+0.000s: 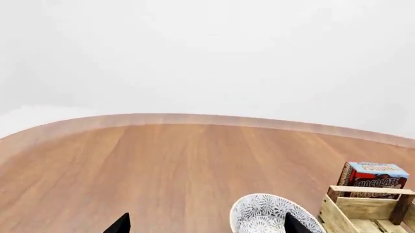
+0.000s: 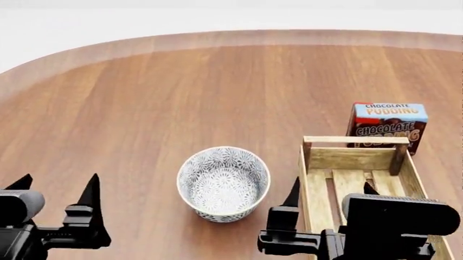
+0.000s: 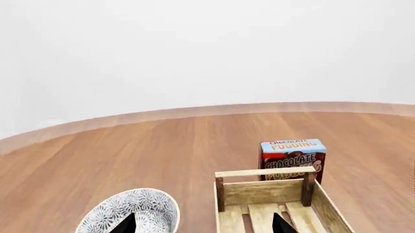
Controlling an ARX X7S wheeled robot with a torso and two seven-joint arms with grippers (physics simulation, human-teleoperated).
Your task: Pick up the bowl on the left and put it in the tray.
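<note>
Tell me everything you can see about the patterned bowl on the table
The bowl is small, round and ceramic-looking, white with a dense grey-blue floral pattern inside and out and a pale rim. It stands upright and empty on the wooden table, just left of the slatted wooden tray, apparently not touching it. Neither pincer touches it.

The head camera looks down from high up, over both arms, at the brown wooden table [image 2: 181, 86]. The two wrist cameras sit low near the tabletop and look forward across it. All three see the small round flower-patterned bowl [image 2: 223, 183], the light wooden slatted crate [image 2: 354, 157] and the red-and-blue chocolate pudding box [image 2: 387, 125].
</note>
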